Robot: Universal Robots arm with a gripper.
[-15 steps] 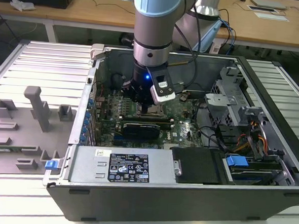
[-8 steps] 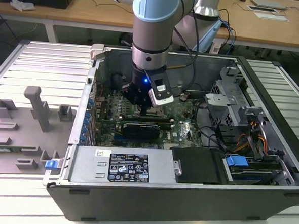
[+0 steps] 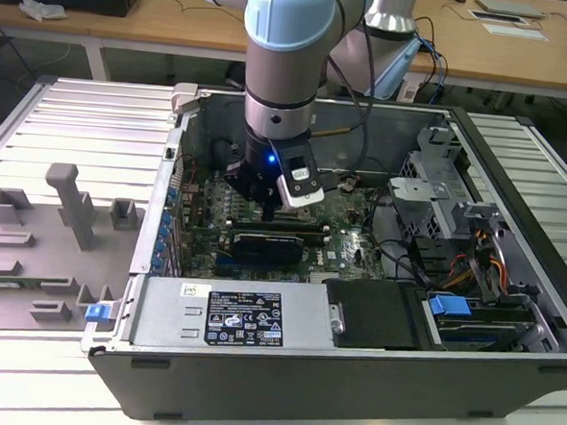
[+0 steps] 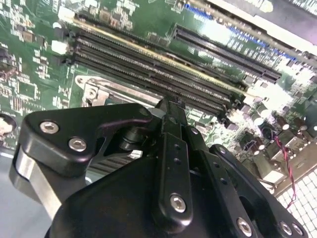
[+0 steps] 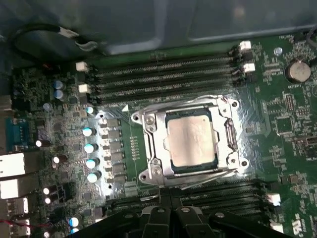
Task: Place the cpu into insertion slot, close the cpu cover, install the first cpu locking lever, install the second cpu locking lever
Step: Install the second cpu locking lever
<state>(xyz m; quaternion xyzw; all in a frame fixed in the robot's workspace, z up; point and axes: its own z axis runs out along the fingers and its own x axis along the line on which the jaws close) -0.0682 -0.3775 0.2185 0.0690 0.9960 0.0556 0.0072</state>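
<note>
My claw (image 5: 171, 210) is shut and empty near the cpu (image 5: 190, 140), a light, stiff, breakable chip best held by its edges.

exterior: high, wide over case (image 3: 351, 371) | wrist views: close, sharing motherboard (image 5: 292, 129)

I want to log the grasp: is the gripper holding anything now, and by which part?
Nothing is held. The gripper has its fingers closed together with nothing between them, above the memory slots; the cpu already lies in the insertion slot.
</note>
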